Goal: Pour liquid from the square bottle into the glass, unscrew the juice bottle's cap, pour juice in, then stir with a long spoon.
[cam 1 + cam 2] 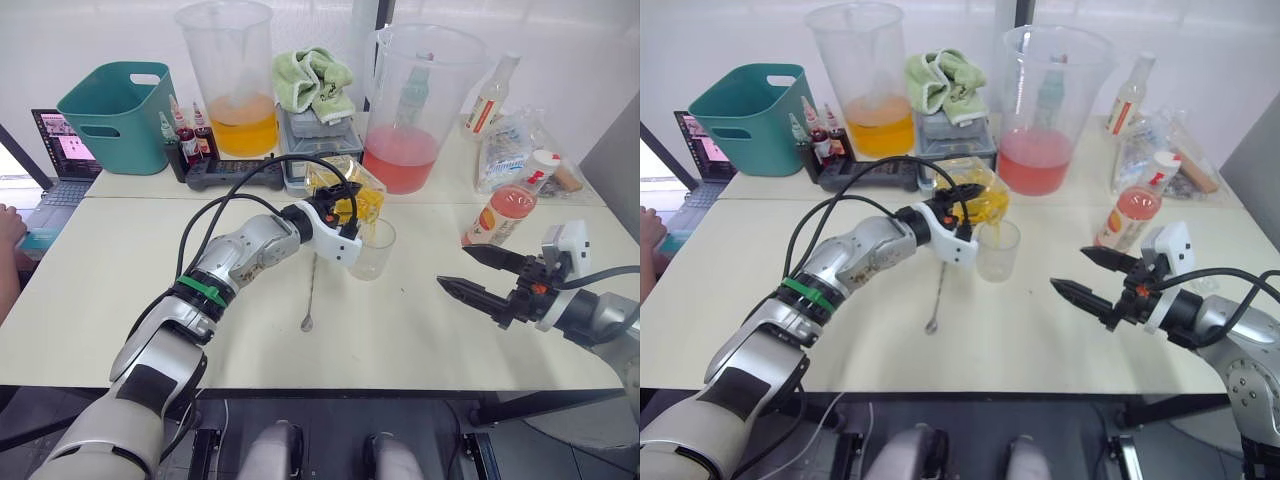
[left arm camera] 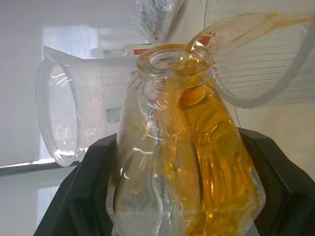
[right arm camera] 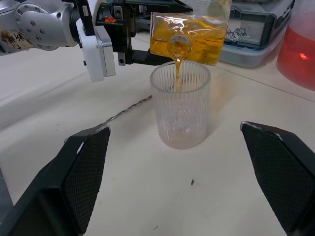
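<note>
Left gripper (image 1: 335, 215), mid-frame, is clamping the slick, breakable square bottle (image 3: 189, 33) by its flat sides, tipping it over the glass (image 3: 179, 104).

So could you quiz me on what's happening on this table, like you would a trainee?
1. True or false: the left claw holds the square bottle tipped over the glass, and liquid is running out.
2. Where does the juice bottle stand, and is its cap on?
3. Multiple choice: the right claw is A) shut on the long spoon, B) open and holding nothing, C) gripping the glass.

Key: 1. True; a thin orange stream falls into the glass. 2. Upright on the table beyond the right claw, cap on. 3. B; the long spoon lies flat on the table under the left arm.
</note>
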